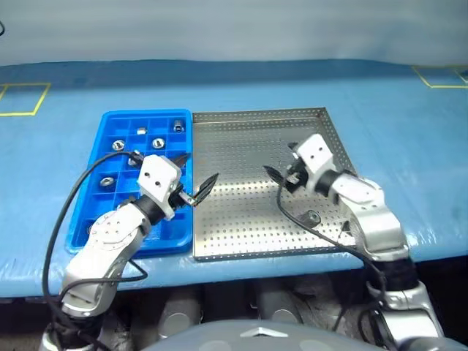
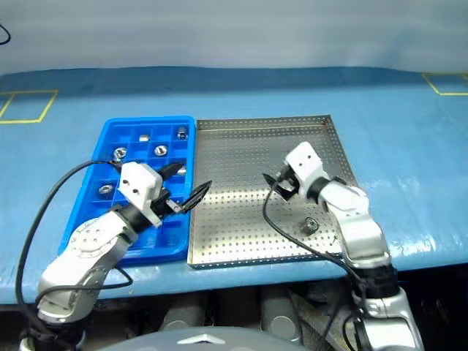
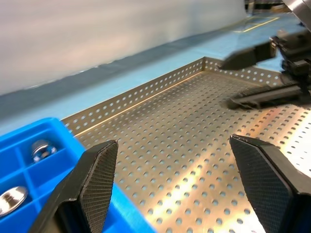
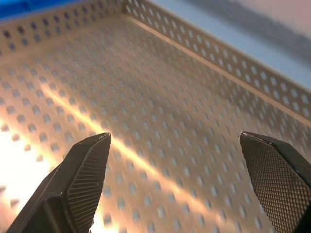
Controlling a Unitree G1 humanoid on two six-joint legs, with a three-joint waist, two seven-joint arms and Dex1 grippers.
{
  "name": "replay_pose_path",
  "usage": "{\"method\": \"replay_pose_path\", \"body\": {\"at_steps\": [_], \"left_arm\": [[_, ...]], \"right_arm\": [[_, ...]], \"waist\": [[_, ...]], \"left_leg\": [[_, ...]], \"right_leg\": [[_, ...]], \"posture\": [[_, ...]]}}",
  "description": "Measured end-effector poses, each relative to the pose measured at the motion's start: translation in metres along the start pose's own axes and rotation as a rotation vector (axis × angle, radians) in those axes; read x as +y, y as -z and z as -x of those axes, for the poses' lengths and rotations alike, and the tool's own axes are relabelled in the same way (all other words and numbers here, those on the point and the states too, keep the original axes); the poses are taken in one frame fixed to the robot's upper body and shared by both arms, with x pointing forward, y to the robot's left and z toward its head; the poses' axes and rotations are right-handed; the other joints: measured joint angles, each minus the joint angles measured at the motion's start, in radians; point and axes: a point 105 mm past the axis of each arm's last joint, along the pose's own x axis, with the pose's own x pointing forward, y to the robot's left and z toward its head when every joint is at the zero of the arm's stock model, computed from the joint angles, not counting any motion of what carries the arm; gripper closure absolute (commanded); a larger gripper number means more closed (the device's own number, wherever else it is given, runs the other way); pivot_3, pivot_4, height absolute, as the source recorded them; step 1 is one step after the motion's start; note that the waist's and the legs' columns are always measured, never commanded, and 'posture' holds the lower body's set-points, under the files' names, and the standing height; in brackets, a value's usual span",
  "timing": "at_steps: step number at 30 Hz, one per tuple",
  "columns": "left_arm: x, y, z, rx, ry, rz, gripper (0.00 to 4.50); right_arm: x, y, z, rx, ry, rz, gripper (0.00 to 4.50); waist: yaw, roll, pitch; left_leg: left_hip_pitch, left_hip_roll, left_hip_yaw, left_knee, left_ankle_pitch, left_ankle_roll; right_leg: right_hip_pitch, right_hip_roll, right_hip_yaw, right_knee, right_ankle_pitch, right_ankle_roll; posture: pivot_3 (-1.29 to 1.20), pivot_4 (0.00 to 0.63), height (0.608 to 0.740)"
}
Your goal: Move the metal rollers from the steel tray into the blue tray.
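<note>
Blue tray (image 1: 110,121) sitting centre-left w/ several metal rollers (image 1: 159,143). Left gripper (image 1: 197,175) hovering at its right edge, fingers spread, empty. Steel tray (image 1: 241,139) centre; one roller (image 1: 312,216) lying lower right. Right gripper (image 1: 276,178) hanging over it, fingers apart, empty.

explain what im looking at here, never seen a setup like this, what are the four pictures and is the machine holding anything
This is a two-armed humanoid robot sorting small parts. The two wide pictures come from a stereo camera on its head, looking down over both arms. The other two come from a camera on each wrist, looking out between that arm's black fingers.

On the light blue table lie a blue tray with a grid of small compartments and, beside it, a perforated steel tray. Several shiny metal rollers already sit in blue compartments; one roller still lies in the steel tray, near the right arm.

The left gripper hovers at the seam between the trays, the right gripper over the steel tray. Both have their jaws open and hold nothing.
</note>
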Motion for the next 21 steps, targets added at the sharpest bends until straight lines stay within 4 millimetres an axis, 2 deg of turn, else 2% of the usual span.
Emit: {"method": "replay_pose_path", "body": {"at_steps": [2, 7, 15, 21], "left_arm": [[-0.003, 0.002, -0.007, 0.002, 0.032, -0.005, 0.48], [-0.013, 0.0, -0.017, -0.017, 0.105, -0.001, 0.48], [-0.015, 0.004, -0.017, -0.003, 0.128, -0.004, 0.48], [-0.015, 0.006, -0.016, 0.005, 0.129, -0.002, 0.48]], "right_arm": [[-0.001, 0.008, 0.011, 0.036, 0.021, -0.025, 0.03], [0.012, 0.009, 0.023, 0.053, -0.003, -0.053, 0.03], [0.027, 0.033, 0.035, 0.123, -0.045, -0.157, 0.03], [0.033, 0.044, 0.034, 0.141, -0.058, -0.234, 0.03]], "waist": [[-0.024, 0.0, 0.0], [-0.072, 0.0, 0.0], [-0.095, 0.0, 0.0], [-0.1, -0.001, 0.0]], "left_leg": [[0.001, 0.0, 0.003, 0.001, 0.0, 0.001], [0.001, 0.0, 0.006, 0.005, -0.001, 0.003], [0.001, 0.0, 0.009, 0.008, -0.002, 0.005], [0.001, 0.0, 0.009, 0.008, -0.002, 0.005]], "right_leg": [[0.0, 0.0, 0.003, 0.0, 0.001, 0.001], [0.001, 0.002, 0.008, 0.0, 0.002, 0.003], [0.001, 0.002, 0.012, 0.0, 0.002, 0.004], [0.0, 0.002, 0.013, 0.0, 0.002, 0.005]], "posture": [[-0.26, 0.15, 0.74], [-0.27, 0.15, 0.74], [-0.26, 0.15, 0.74], [-0.26, 0.15, 0.74]]}}
